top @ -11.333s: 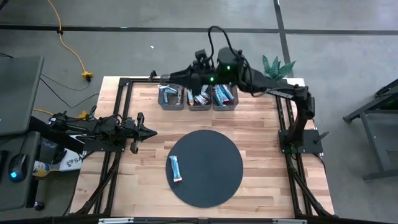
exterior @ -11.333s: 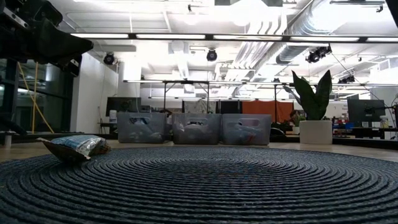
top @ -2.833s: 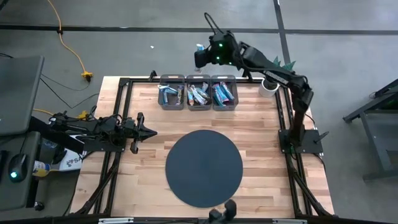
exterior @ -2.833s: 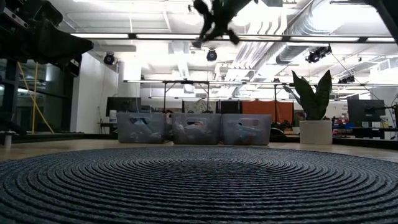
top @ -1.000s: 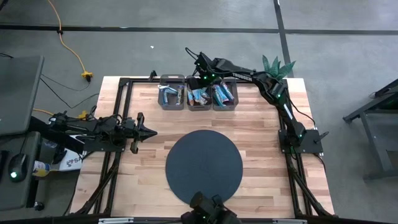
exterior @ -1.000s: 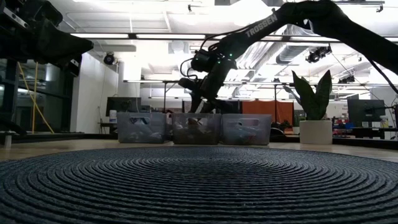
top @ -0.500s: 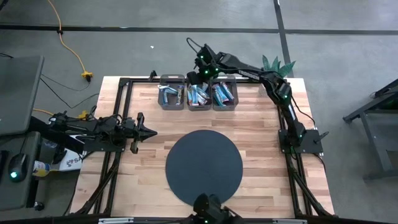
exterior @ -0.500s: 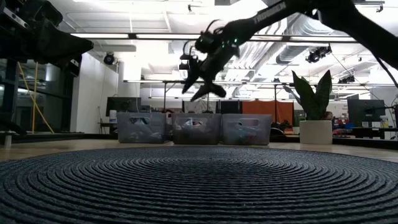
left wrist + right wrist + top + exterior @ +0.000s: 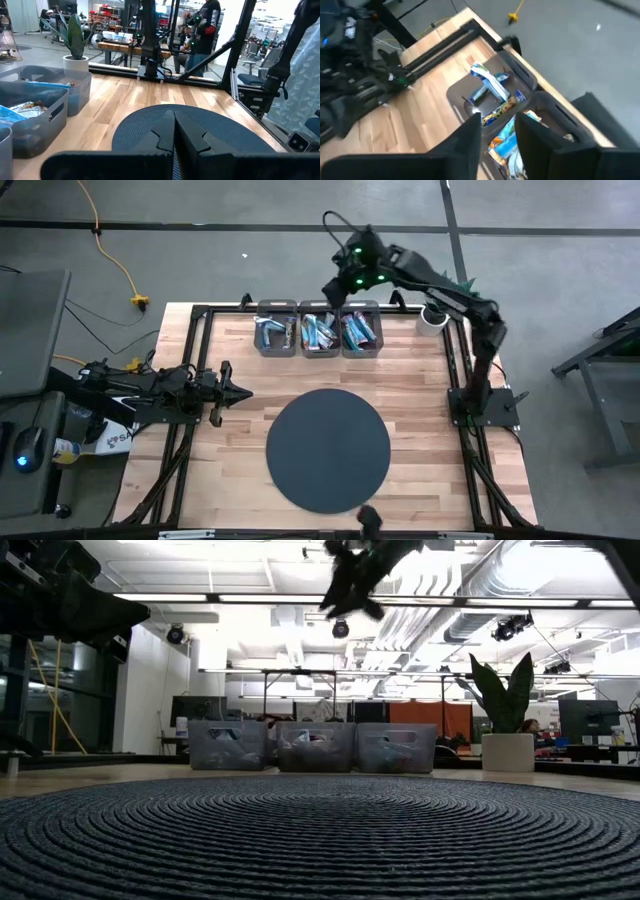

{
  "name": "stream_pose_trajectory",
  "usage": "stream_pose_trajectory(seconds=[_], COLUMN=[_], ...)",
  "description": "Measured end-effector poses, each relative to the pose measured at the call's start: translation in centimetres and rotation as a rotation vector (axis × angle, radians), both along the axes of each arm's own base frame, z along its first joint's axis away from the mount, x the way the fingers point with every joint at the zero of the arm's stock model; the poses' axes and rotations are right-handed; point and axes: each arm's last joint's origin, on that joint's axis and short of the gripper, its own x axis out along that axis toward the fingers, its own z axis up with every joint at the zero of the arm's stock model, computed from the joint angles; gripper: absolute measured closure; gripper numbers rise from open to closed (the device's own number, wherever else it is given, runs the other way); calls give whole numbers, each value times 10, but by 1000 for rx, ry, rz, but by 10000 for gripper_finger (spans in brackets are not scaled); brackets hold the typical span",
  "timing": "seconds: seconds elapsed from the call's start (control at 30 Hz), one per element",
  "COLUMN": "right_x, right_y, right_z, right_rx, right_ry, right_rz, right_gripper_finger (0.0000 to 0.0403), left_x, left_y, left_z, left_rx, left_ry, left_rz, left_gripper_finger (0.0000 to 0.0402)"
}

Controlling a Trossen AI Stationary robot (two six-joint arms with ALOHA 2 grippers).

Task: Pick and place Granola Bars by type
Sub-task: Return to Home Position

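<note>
Fingers [image 9: 470, 142] parted and empty, the right gripper [image 9: 333, 289] hangs high over a row of three gray bins [image 9: 320, 354], where the granola bars [image 9: 320, 332] lie well below the jaws. The left gripper [image 9: 243, 391] rests clenched at the left of the table [image 9: 420, 430], beside a round dark mat [image 9: 328, 450].

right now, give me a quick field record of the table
right gripper: open, empty, raised above the bins
left gripper: shut, at the left side of the table
granola bars: in the three grey bins along the back edge; none seen elsewhere
round mat: no bars on it
plant pot: back right corner
</note>
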Motion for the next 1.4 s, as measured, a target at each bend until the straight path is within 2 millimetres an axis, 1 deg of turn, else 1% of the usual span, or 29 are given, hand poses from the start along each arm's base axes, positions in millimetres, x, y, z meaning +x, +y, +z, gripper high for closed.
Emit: stream_pose_trajectory(seconds=[0.17, 0.27, 0.43, 0.57, 0.77, 0.93, 1.13, 1.27, 1.4], right_x=[-32, -53, -84, -109, -146, -176, -211, -238, -266], right_y=[35, 60, 96, 118, 145, 161, 176, 185, 193], right_z=[41, 60, 89, 108, 124, 133, 139, 140, 140], right_rx=[-73, -94, -133, -157, -205, -229, -240, -242, -243], right_ry=[-15, -20, -63, -123, -129, -151, -164, -158, -169], right_rz=[64, 106, 141, 154, 106, 68, 42, -5, -14], right_gripper_finger=[363, 395, 398, 401, 402, 403, 403, 402, 402], left_x=[0, 0, 0, 0, 0, 0, 0, 0, 0], left_y=[0, 0, 0, 0, 0, 0, 0, 0, 0], left_z=[0, 0, 0, 0, 0, 0, 0, 0, 0], left_rx=[0, 0, 0, 0, 0, 0, 0, 0, 0], left_ry=[0, 0, 0, 0, 0, 0, 0, 0, 0], left_rz=[0, 0, 0, 0, 0, 0, 0, 0, 0], left_gripper_finger=[400, 400, 400, 400, 400, 400, 400, 400, 400])
